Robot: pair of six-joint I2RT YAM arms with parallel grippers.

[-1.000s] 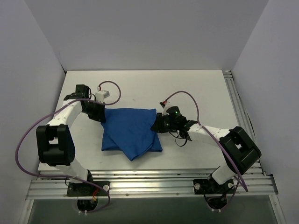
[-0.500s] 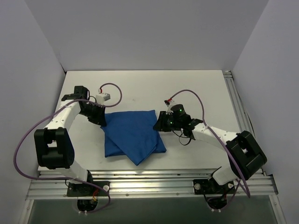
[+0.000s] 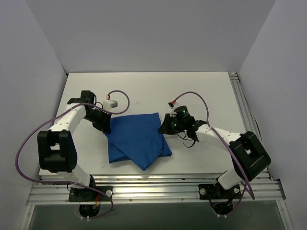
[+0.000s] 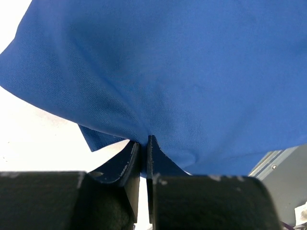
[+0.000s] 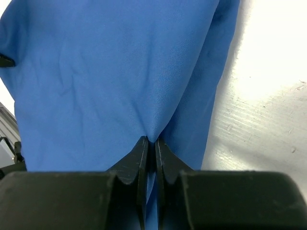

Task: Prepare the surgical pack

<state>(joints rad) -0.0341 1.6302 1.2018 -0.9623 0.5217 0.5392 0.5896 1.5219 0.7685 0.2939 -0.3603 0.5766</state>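
The drape lies bundled on the white desk, in the middle between the two arms. It is a flat blue parcel with layered folds. One folded corner points toward the near edge, where a metal rail runs across. Whatever is inside the parcel is hidden by the cloth.

The left arm reaches in from the left to the parcel's left edge. In the left wrist view, the left jaws are drawn nearly together, with a tuck of blue cloth pinched between their tips. The fabric puckers toward that point.

The right arm reaches in from the right to the parcel's right edge. In the right wrist view, the right jaws are closed to a thin slit, gripping a ridge of the cloth. Bare desk shows just to the right of them.

A small white block on a purple cable sits just beyond the left wrist.
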